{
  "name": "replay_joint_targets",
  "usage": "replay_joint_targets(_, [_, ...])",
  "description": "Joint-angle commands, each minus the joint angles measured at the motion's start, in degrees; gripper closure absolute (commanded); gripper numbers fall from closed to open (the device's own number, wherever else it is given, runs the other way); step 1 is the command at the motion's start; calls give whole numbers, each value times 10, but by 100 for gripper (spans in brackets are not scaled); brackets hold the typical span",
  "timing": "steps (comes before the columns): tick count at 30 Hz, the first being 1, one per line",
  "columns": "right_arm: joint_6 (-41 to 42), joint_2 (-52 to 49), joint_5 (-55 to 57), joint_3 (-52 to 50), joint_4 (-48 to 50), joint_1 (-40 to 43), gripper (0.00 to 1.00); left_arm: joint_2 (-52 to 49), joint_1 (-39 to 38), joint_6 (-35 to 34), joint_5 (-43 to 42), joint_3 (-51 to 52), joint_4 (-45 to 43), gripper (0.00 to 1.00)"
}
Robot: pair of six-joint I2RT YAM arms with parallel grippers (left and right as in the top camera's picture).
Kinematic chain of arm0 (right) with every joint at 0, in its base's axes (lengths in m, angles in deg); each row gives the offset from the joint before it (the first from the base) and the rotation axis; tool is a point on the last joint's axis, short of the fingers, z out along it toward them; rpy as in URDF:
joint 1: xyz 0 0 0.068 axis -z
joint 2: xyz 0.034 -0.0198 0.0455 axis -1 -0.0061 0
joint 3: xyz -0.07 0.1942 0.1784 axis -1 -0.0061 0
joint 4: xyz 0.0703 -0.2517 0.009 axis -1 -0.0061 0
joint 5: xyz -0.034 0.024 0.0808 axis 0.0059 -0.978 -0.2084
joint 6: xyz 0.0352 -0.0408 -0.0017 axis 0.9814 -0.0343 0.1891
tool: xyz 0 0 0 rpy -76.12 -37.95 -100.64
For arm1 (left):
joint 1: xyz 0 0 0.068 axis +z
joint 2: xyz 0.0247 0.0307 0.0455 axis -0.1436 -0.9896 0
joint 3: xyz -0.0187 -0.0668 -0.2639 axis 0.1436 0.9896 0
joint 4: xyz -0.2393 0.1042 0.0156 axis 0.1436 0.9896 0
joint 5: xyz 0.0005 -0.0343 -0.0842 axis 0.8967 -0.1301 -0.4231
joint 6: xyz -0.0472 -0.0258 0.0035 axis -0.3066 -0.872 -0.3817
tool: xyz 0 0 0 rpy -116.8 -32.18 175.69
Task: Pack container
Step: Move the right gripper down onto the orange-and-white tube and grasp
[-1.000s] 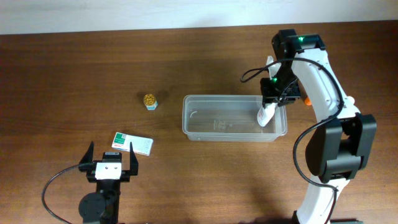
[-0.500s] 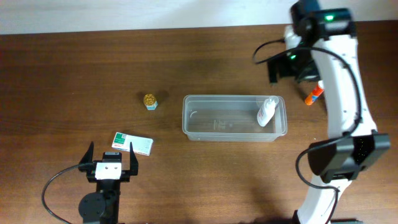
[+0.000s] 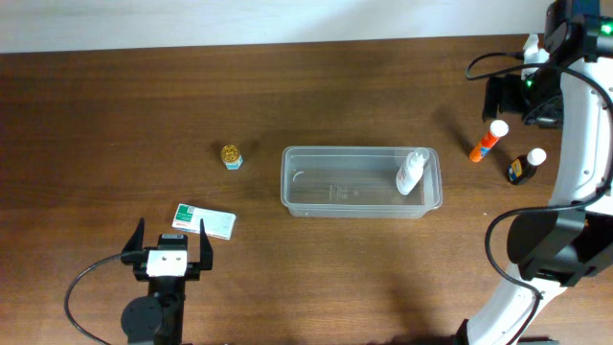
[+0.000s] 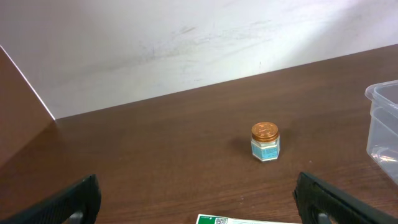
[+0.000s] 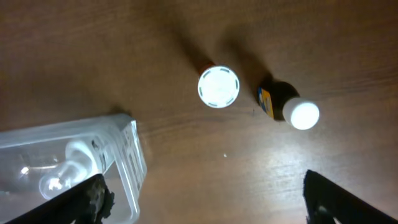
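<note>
The clear container [image 3: 288,182] lies mid-table, and a white bottle [image 3: 412,172] leans inside at its right end. My right gripper [image 3: 517,101] hangs open and empty high over the far right, above an orange bottle with a white cap [image 3: 487,142] and a dark bottle with a white cap [image 3: 525,166]. The right wrist view looks down on the orange bottle's cap [image 5: 218,86], the dark bottle [image 5: 289,109], the container's corner [image 5: 129,155] and the white bottle [image 5: 68,168]. My left gripper [image 3: 172,244] rests open at the front left.
A small gold-lidded jar [image 3: 230,155] stands left of the container, also in the left wrist view as the jar [image 4: 265,141]. A white and green box [image 3: 204,220] lies just in front of my left gripper. A pale wall runs along the table's far edge.
My right gripper let go of the white bottle inside the container, opened, then rose and swung right and back to above the two bottles. The left arm stayed still.
</note>
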Motion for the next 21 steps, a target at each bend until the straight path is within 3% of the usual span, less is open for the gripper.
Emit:
replay_joint_targets(1, [-11, -13, -10, -16, 11, 4, 9, 4, 3, 7, -5, 1, 4, 0])
replay_joint_targets(6, [-12, -30, -10, -36, 44, 4, 12, 4, 3, 7, -5, 1, 4, 0])
replay_joint_targets(14, [-19, -64, -10, -56, 90, 5, 29, 4, 3, 7, -5, 1, 4, 0])
replay_joint_targets(21, [-23, -87, -10, -57, 101, 5, 34, 4, 3, 7, -5, 1, 4, 0])
